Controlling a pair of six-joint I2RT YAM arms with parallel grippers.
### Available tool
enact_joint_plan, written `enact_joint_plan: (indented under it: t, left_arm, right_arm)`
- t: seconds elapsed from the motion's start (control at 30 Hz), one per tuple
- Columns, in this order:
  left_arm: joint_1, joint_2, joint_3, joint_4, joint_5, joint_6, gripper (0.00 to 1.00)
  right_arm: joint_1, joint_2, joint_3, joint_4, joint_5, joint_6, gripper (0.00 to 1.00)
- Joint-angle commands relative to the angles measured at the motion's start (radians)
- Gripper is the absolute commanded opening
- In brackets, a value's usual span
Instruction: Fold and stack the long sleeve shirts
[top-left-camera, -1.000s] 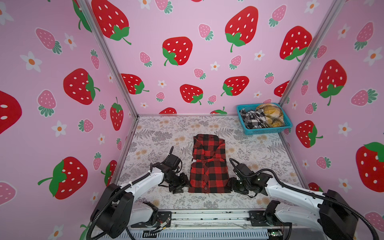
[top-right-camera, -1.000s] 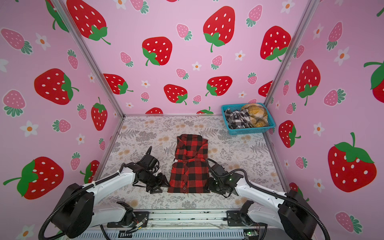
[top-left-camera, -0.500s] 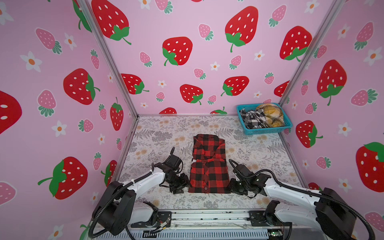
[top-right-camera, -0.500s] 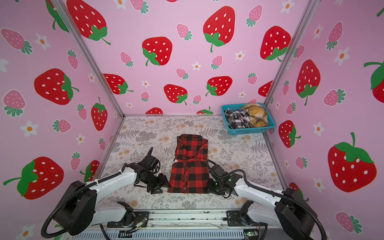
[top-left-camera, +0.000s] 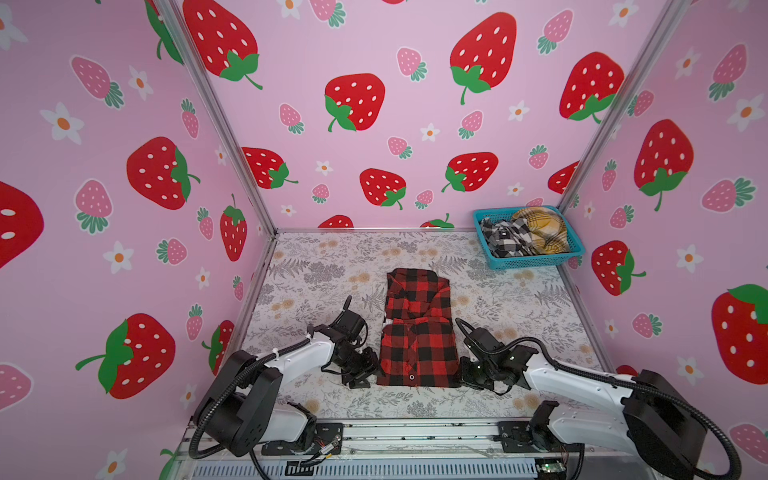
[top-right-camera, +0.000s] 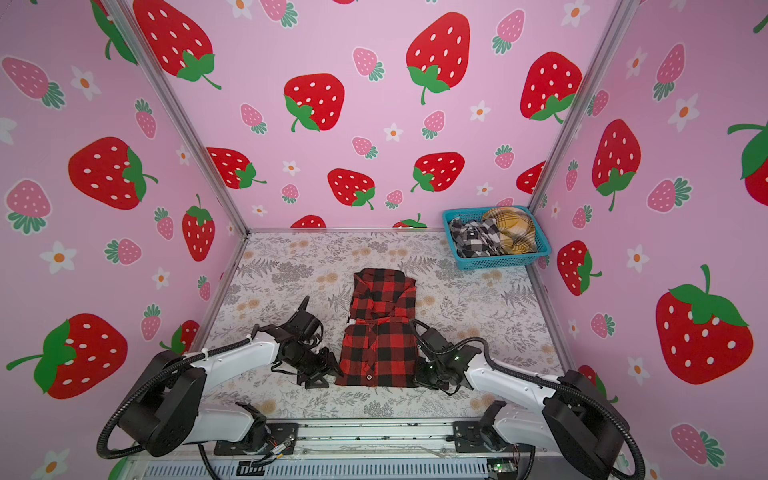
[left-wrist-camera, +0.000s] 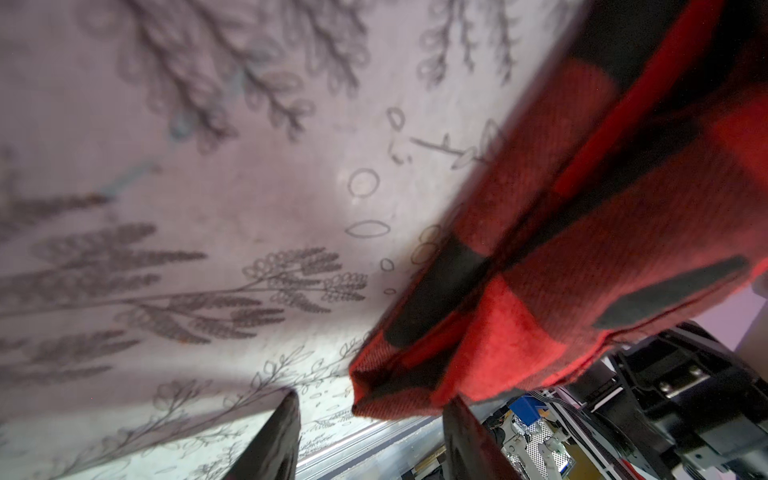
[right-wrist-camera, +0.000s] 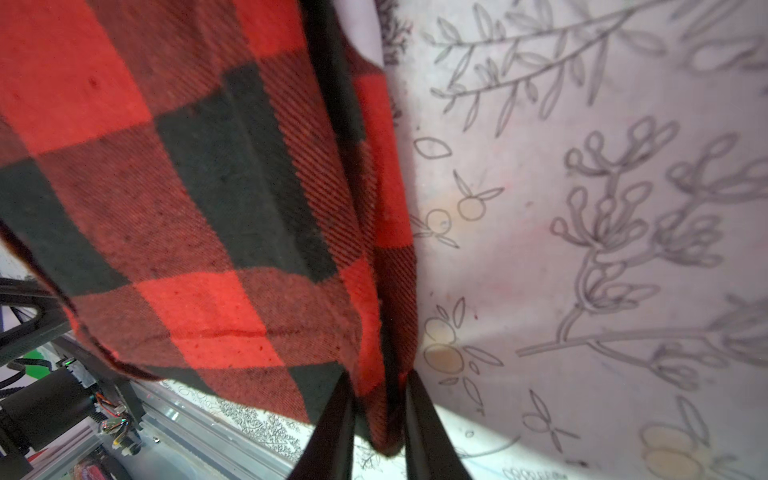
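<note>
The red-and-black check shirt (top-left-camera: 417, 328) (top-right-camera: 380, 328) lies flat in a long narrow fold in the middle of the table. My left gripper (top-left-camera: 368, 376) (left-wrist-camera: 372, 397) is low at its near left corner. It is open, and the corner (left-wrist-camera: 374, 399) sits loosely between the spread fingers. My right gripper (top-left-camera: 465, 374) (right-wrist-camera: 378, 376) is at the near right corner, partly open around the shirt's bunched edge (right-wrist-camera: 386, 415). A black-and-white check shirt (top-left-camera: 505, 239) and a mustard-yellow plaid shirt (top-left-camera: 540, 228) lie crumpled in the basket.
A blue plastic basket (top-left-camera: 536, 262) (top-right-camera: 498, 262) stands in the far right corner. Pink strawberry walls close off three sides of the table. A metal rail (top-left-camera: 415, 432) runs along the near edge, between the arm bases.
My right gripper has narrowed around the shirt's near right corner. My left gripper has edged closer to the near left corner and stays open. The shirt has not moved.
</note>
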Motion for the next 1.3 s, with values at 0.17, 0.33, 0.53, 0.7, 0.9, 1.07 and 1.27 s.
enact_joint_plan:
  t: [0.17, 0.33, 0.53, 0.7, 0.9, 1.07, 1.27]
  left_arm:
    - [-0.015, 0.029, 0.021, 0.007, -0.042, -0.016, 0.55]
    - [-0.032, 0.040, 0.034, 0.012, -0.050, -0.024, 0.54]
    - [-0.038, 0.056, 0.040, 0.022, -0.050, -0.027, 0.53]
    - [-0.044, 0.076, 0.049, 0.038, -0.048, -0.032, 0.50]
    - [-0.047, 0.100, 0.059, 0.057, -0.044, -0.038, 0.44]
    - [-0.049, 0.094, 0.063, 0.066, -0.042, -0.046, 0.31]
    - [-0.057, 0.104, 0.073, 0.083, -0.025, -0.052, 0.17]
  right_arm:
    - [-0.003, 0.034, 0.040, -0.007, 0.004, -0.012, 0.23]
    - [-0.003, 0.041, 0.037, -0.006, 0.003, -0.007, 0.23]
    - [-0.003, 0.037, 0.034, 0.018, 0.001, -0.001, 0.23]
    - [-0.003, 0.039, 0.032, 0.021, 0.002, -0.001, 0.23]
    - [-0.002, 0.040, 0.029, 0.023, 0.004, 0.004, 0.23]
    - [-0.002, 0.039, 0.025, 0.024, 0.004, 0.007, 0.23]
    - [-0.002, 0.049, 0.033, 0.025, 0.006, -0.001, 0.20]
